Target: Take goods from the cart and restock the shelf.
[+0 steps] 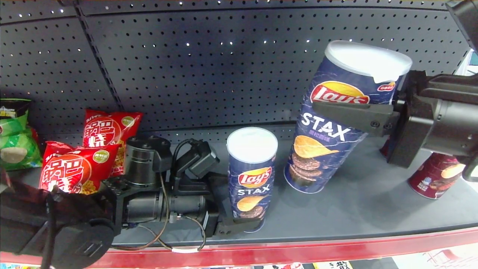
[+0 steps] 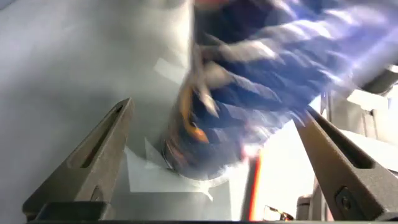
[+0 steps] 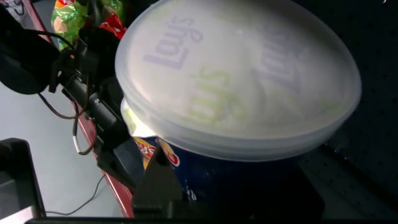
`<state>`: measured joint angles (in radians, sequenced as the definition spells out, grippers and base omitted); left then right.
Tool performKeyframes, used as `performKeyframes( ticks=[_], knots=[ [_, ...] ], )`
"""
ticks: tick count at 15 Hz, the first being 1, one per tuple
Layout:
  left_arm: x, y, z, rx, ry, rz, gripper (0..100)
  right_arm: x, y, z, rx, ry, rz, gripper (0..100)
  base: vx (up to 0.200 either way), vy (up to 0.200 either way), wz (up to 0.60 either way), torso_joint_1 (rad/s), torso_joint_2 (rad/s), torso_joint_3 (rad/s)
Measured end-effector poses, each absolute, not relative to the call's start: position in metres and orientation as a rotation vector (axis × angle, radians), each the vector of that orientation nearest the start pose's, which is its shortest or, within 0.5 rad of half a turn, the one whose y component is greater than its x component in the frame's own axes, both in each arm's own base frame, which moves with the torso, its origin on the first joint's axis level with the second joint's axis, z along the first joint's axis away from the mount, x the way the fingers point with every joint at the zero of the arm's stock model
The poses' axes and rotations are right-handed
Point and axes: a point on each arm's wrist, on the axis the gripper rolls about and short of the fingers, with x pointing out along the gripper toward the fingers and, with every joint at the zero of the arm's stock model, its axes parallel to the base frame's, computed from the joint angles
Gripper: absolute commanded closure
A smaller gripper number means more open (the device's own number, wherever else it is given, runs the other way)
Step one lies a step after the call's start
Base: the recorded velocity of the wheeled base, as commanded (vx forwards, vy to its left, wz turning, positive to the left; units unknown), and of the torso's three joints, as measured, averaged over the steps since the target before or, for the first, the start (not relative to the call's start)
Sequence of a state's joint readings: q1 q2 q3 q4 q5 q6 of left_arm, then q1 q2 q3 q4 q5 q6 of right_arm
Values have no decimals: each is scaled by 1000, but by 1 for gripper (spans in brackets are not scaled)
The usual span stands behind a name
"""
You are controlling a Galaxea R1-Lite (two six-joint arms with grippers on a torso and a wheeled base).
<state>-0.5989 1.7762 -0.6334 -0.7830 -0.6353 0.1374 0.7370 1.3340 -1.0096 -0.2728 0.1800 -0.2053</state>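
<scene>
While the right gripper [image 1: 330, 109] grips it, the big can [image 1: 325, 149] leans rightward.

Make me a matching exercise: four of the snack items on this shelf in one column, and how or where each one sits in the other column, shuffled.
Things:
1. large blue can
2. small blue can
3. red snack bags
4. dark red can

States:
A. upright on the shelf, between the open left gripper fingers
B. on the shelf's left side
C. tilted, clamped by the right gripper
D. at the shelf's right, partly hidden by the right gripper

Pairs: 1-C, 2-A, 3-B, 4-D
</scene>
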Motion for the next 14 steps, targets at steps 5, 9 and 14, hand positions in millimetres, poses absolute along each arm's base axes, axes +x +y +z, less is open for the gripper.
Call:
performKeyframes(
  ticks=[5, 9, 14],
  knots=[
    [224, -147, 152, 105, 233, -1175, 0, 160, 150, 300, -207, -37, 914, 100, 0, 0, 0, 0, 0, 0],
    [216, -111, 173, 105, 154, -1019, 0, 160, 149, 301, -206, -39, 911, 100, 0, 0, 0, 0, 0, 0],
    [194, -62, 217, 119, -29, -758, 0, 162, 150, 299, -207, -33, 911, 100, 0, 0, 0, 0, 0, 0]
  ],
)
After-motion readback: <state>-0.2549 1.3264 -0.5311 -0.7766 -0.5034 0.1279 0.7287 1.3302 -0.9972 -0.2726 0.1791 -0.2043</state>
